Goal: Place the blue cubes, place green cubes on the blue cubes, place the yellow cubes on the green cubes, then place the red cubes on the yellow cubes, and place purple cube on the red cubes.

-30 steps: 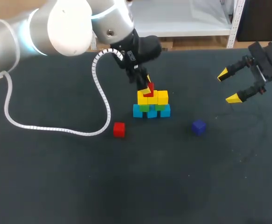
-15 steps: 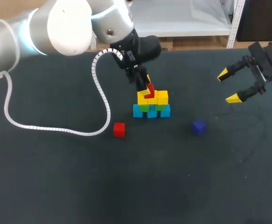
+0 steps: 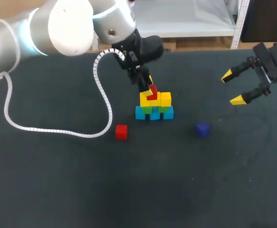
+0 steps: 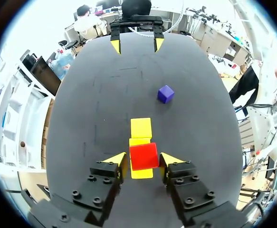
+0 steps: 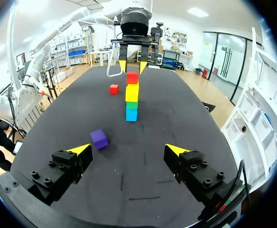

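Left wrist view: left gripper [image 4: 143, 159] jaws apparently clamped the red cube [image 4: 143, 156] — seated squarely atop the yellow cubes [image 4: 141, 128]; right gripper [image 5: 127, 149] gaped, well apart.

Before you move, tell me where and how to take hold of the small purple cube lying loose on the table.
Grip the small purple cube by two opposite side faces, coming straight down from above. It lies flat and alone on the black table, free on every side, and appears turned askew, so the open right tool should probably rotate to match its faces.
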